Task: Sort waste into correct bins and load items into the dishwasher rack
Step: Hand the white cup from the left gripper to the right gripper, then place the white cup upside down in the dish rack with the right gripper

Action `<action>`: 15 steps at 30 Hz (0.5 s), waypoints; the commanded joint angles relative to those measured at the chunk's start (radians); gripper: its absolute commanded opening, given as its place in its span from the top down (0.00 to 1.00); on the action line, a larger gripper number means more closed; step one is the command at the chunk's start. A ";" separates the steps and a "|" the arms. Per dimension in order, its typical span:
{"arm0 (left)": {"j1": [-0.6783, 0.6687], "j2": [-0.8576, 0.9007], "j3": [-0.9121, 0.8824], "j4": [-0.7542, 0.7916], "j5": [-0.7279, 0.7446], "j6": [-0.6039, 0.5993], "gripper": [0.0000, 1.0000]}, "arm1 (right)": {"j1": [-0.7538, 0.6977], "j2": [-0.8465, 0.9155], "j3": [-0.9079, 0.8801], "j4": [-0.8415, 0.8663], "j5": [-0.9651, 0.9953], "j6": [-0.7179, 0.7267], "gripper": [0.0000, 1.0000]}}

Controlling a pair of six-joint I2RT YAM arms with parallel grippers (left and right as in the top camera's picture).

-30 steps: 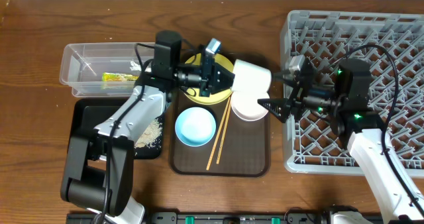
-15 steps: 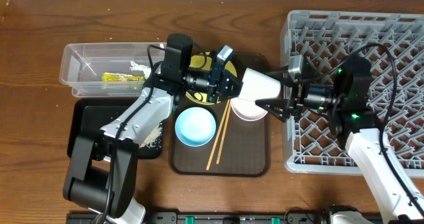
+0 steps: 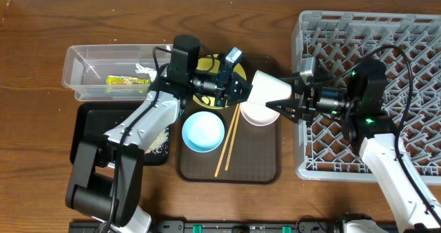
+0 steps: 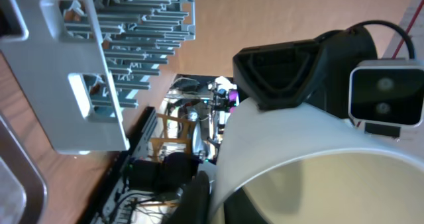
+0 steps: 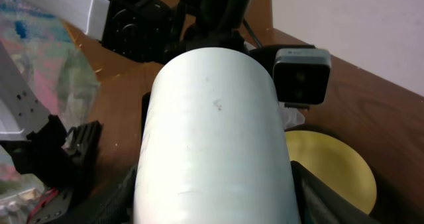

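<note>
The whitish-green cup (image 3: 270, 88) hangs on its side above the brown tray, between both grippers. My left gripper (image 3: 241, 89) pinches its rim, one finger inside (image 4: 212, 197). My right gripper (image 3: 281, 103) has a finger flush on each side of the cup (image 5: 212, 131). The yellow plate (image 3: 204, 62) lies under the left wrist. The pale pink bowl (image 3: 258, 114), light blue bowl (image 3: 203, 132) and two chopsticks (image 3: 227, 143) lie on the tray. The grey rack (image 3: 386, 47) stands at the right.
The clear tub (image 3: 89, 64) at the back left holds the green-yellow wrapper (image 3: 124, 80) and white tissue (image 3: 145, 69). The black tray (image 3: 89, 123) in front of it holds rice scraps (image 3: 158, 138). The brown serving tray (image 3: 255, 157) sits mid-table.
My left gripper moved the cup only slightly, close beside my right gripper's fingers. The right fingers rose from beside the pink bowl and closed in on the cup.
</note>
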 commanded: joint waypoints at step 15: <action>0.010 -0.024 0.013 -0.368 -0.622 0.557 0.61 | -0.049 -0.050 0.029 -0.098 0.436 0.150 0.66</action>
